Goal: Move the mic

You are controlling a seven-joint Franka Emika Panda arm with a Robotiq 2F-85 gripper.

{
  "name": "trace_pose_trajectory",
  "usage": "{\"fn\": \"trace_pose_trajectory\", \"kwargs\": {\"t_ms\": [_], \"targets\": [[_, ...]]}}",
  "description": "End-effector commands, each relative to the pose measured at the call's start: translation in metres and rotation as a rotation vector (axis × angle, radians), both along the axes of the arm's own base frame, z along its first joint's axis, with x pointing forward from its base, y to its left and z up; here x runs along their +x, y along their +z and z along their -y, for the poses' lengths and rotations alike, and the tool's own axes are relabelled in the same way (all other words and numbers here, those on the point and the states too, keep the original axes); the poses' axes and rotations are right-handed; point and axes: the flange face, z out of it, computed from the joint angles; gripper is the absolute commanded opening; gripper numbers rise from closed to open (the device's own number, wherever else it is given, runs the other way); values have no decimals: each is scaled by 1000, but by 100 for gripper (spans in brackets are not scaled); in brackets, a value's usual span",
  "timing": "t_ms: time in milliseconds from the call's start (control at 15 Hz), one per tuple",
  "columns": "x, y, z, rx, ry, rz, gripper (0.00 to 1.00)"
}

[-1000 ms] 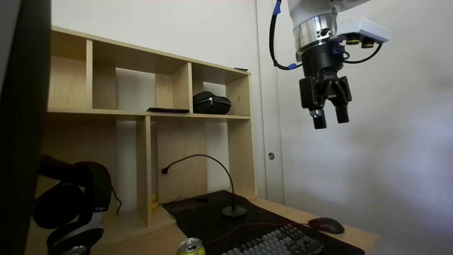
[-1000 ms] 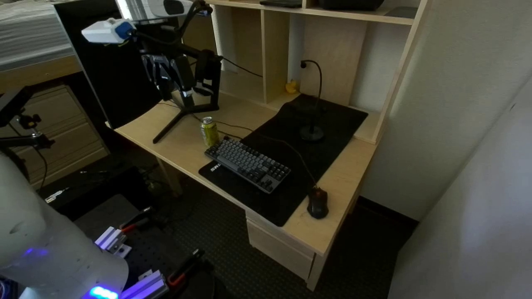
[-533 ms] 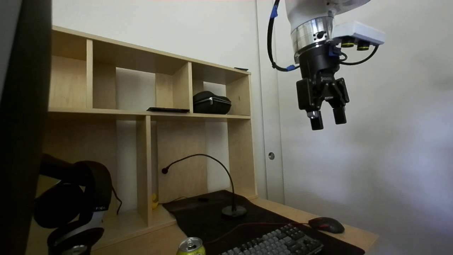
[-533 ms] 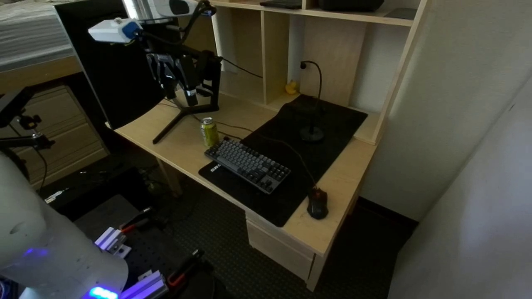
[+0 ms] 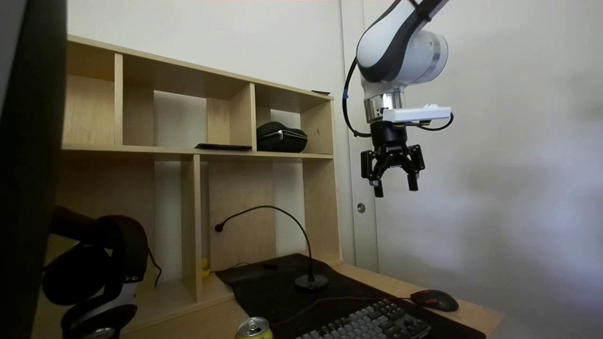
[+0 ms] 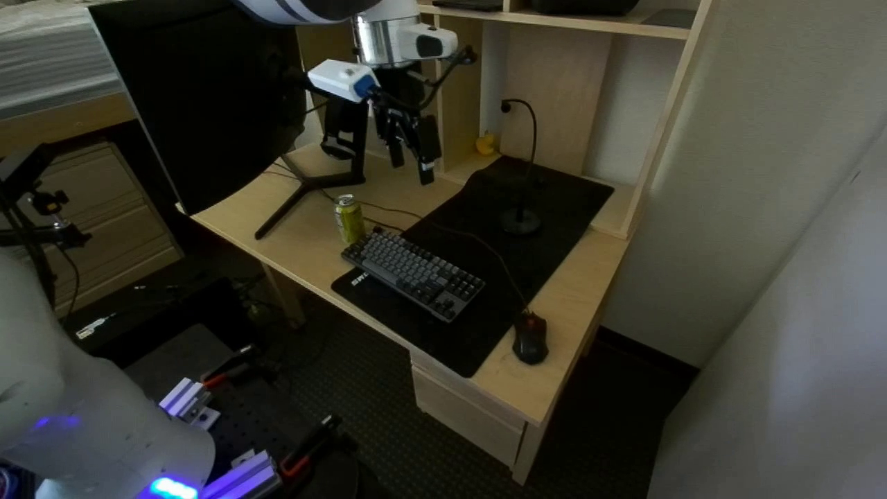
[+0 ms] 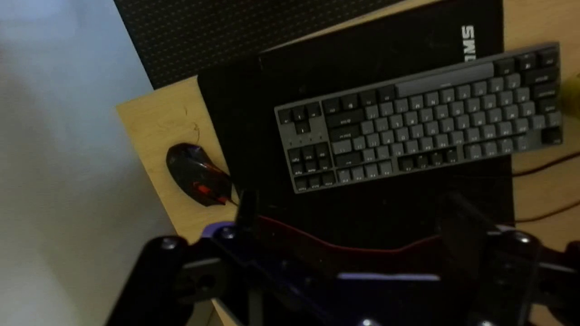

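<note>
The 2 fingers (image 5: 413,182) hang spread apart, higher than the table (image 6: 569,305). Well apart from them, the mic (image 5: 311,281) stands upright on the black mat (image 5: 266,292), which lies below their level.

Arm (image 5: 414,56) bent down from above, wrist (image 5: 385,102) near upright; gripper (image 5: 395,189) hangs beneath, jaws spread wide, both fingers (image 5: 378,189) pointing down.
</note>
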Motion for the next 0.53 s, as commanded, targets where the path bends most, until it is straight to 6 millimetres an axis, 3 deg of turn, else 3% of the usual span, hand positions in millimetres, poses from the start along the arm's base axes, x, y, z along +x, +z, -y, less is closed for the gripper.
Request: {"fn": "trace_pose_trajectory", "kwargs": {"t_ms": [0,333,467], "targets": [[11,0,2,2,-8,-1,100],[21,-2,3,2,-18,-1,100],[40,-23,-16,-25,32,100,100]]}}
